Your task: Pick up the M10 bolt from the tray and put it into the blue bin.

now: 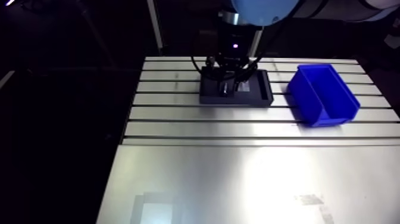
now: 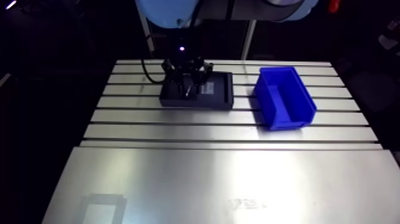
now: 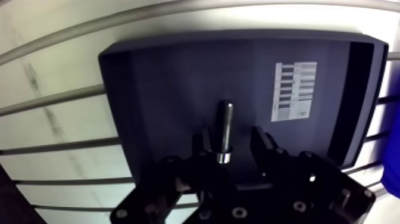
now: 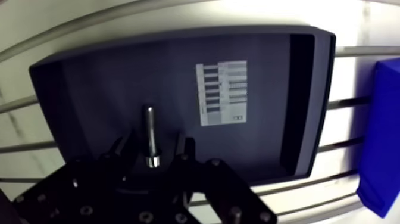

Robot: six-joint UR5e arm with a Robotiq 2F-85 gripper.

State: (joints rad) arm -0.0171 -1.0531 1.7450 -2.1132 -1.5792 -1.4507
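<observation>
Your black two-fingered claw [image 3: 232,142] stands partly open, straddling the head of the shiny steel bolt [image 3: 225,122] lying in the dark grey plastic tray [image 3: 166,77]; neither finger touches it.

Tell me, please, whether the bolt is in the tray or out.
In: the bolt lies on the tray floor, between the fingers of the open claw.

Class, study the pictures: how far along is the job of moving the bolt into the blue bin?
Done: the claw is down in the dark grey tray, fingers open astride the shiny metal bolt. In hand: the grasp; the bolt lies on the tray floor. Left: close, lift, carry to the blue plastic bin, release.
</observation>
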